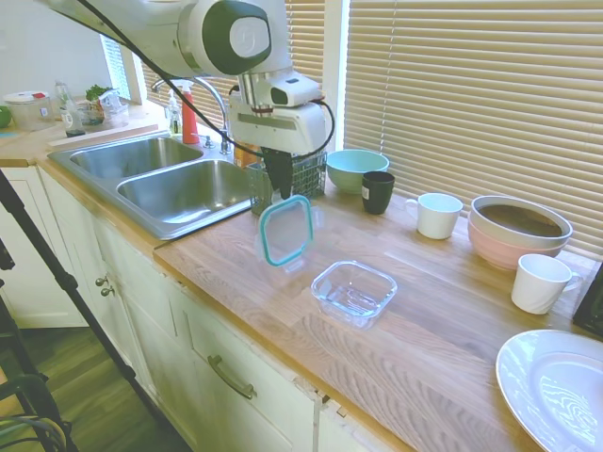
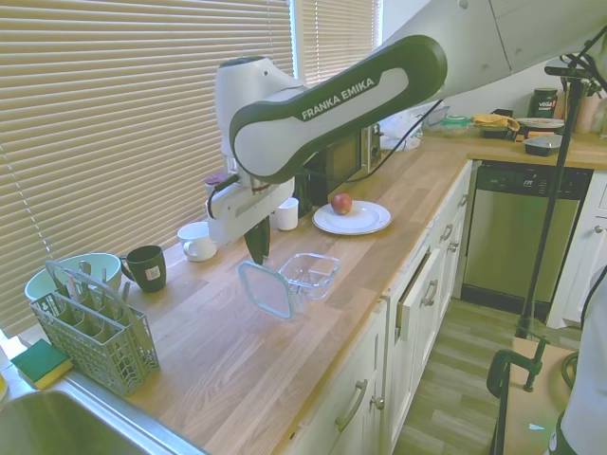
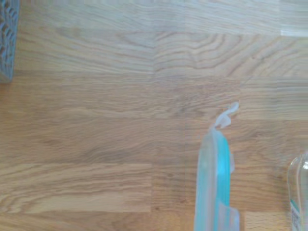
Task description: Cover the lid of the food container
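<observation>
The lid (image 1: 286, 230) hung on edge above the wooden counter (image 1: 452, 320), pinched at its top by the gripper (image 1: 281, 182). The food container (image 1: 354, 291) sat open at its 4 o'clock, near the counter's front edge, bare wood around. Two white mugs, one black.

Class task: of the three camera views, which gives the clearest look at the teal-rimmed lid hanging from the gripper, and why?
The first exterior view: the lid faces the camera, so its whole teal rim shows, hanging from the gripper. The second exterior view shows it obliquely beside the food container. The wrist view shows it only edge-on.
</observation>
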Controlling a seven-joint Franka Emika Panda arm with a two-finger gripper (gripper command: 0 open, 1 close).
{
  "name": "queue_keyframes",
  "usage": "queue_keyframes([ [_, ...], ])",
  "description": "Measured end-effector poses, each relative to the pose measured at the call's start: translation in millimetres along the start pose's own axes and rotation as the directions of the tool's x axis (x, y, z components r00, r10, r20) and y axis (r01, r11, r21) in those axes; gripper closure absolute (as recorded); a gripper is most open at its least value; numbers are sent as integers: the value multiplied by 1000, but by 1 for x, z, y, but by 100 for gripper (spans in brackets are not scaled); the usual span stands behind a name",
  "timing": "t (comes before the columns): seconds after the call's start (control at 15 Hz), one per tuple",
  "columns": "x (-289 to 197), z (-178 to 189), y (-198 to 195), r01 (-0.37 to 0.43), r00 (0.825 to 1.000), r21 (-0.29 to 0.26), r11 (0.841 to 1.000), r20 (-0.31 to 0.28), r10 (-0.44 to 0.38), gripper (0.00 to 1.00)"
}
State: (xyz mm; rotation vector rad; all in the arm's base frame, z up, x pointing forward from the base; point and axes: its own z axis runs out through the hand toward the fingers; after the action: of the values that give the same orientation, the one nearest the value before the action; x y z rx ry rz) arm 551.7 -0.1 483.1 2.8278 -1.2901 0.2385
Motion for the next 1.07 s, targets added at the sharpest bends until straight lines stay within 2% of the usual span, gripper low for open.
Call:
queue_keyframes([
  [0.53,17,-3,17,-41,999,6,999,-1,41,100],
  [1.07,39,-1,58,-49,999,6,999,2,49,100],
])
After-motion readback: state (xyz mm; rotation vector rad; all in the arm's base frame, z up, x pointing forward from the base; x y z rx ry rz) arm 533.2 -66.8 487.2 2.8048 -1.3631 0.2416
